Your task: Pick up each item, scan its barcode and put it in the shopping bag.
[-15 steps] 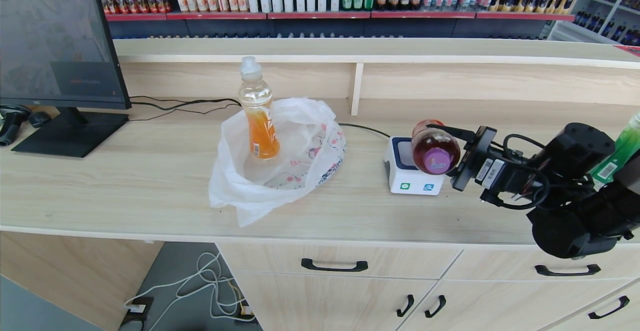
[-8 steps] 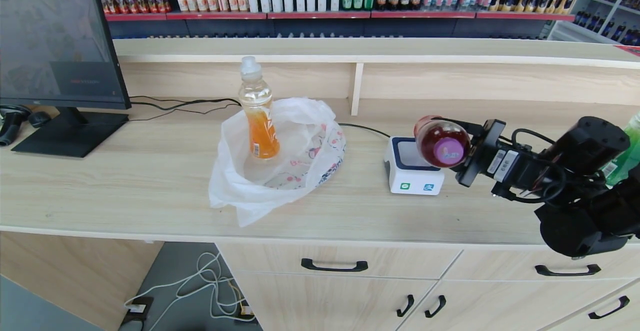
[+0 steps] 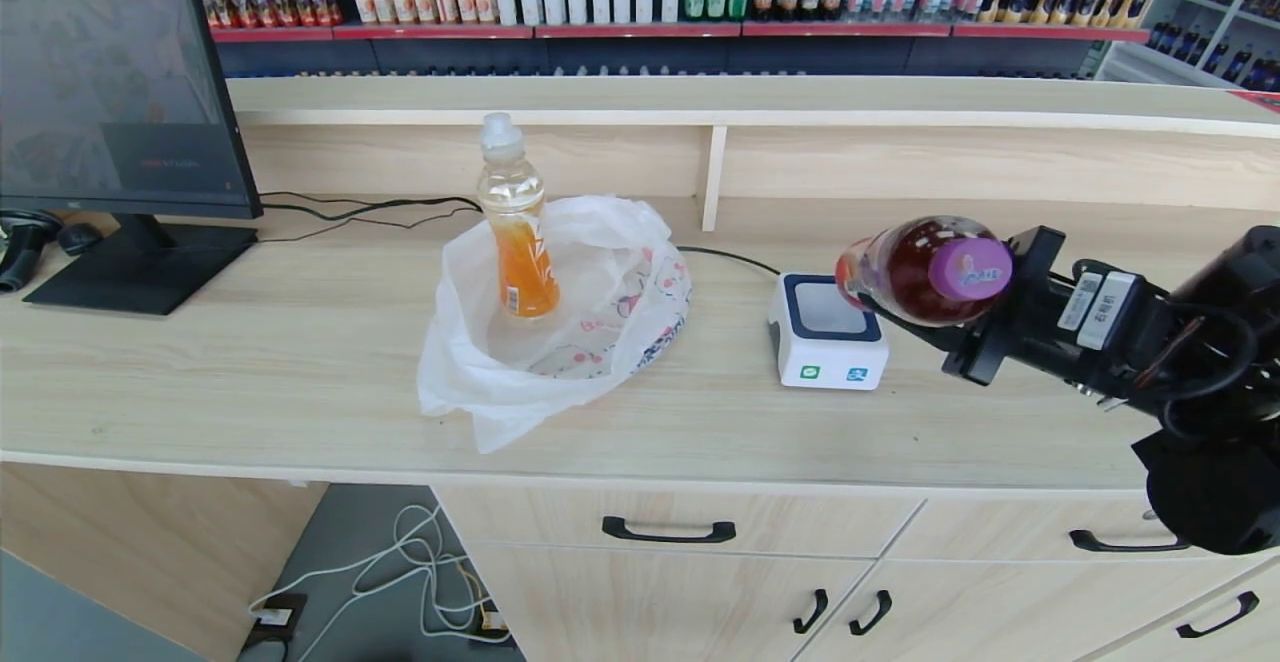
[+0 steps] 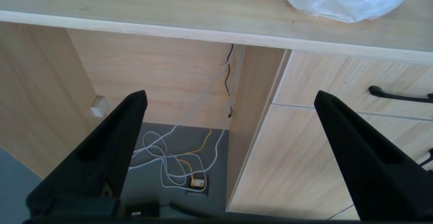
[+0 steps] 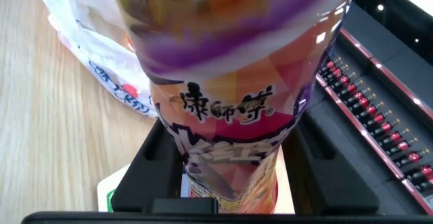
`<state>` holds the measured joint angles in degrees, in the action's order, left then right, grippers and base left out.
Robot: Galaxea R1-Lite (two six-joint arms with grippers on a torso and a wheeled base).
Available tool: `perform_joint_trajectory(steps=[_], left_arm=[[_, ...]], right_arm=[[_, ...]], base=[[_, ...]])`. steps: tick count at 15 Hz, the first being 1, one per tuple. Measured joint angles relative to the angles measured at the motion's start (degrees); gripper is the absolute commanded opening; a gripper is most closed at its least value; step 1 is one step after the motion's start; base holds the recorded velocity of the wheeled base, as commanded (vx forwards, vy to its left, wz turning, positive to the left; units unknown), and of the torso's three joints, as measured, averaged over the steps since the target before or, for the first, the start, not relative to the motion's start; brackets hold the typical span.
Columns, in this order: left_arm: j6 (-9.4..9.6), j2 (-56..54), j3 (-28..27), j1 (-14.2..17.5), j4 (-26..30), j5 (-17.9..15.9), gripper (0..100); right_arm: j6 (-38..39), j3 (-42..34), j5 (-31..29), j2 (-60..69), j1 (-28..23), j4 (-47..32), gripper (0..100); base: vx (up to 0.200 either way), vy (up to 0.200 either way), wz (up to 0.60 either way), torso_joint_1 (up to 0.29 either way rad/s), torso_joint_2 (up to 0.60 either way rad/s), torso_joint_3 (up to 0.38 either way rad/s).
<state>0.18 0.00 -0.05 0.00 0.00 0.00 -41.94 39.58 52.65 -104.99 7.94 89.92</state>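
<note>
My right gripper (image 3: 890,287) grips the bottle (image 3: 925,270), just raised off the scanner (image 3: 828,342) toward the desk's right edge; more lifting and tilting by the scanner next, I judge. My left gripper (image 4: 230,102) gapes.

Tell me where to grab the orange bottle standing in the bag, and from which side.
Grip the orange bottle by its clear upper body, just under the cap, coming in level from the front. It stands upright and the bag's folds crowd its lower half, so the top is freest. The left hand is open and empty.
</note>
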Motion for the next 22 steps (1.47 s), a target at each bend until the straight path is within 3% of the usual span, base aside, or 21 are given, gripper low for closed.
perform_joint_trajectory(steps=[6,8,12,17,22], left_arm=[[0.00,0.00,0.00,0.00,0.00,0.00,100],[-0.02,0.00,0.00,0.00,0.00,-0.02,100],[0.00,0.00,0.00,0.00,0.00,0.00,100],[-0.02,0.00,0.00,0.00,0.00,0.00,100],[0.00,0.00,0.00,0.00,0.00,0.00,100]], right_arm=[[9.37,-8.36,-5.55,8.55,2.50,-0.01,0],[10.02,-9.48,-9.79,9.68,5.42,-0.01,0],[19.16,-8.47,-10.56,12.43,8.59,0.00,0],[20.94,-9.61,-7.72,16.35,10.93,0.02,0],[24.75,-11.45,-15.59,21.53,11.76,-4.14,0]], base=[[0.000,0.000,0.00,0.000,0.00,0.000],[0.000,0.000,0.00,0.000,0.00,0.000],[0.000,0.000,0.00,0.000,0.00,0.000],[0.000,0.000,0.00,0.000,0.00,0.000],[0.000,0.000,0.00,0.000,0.00,0.000]])
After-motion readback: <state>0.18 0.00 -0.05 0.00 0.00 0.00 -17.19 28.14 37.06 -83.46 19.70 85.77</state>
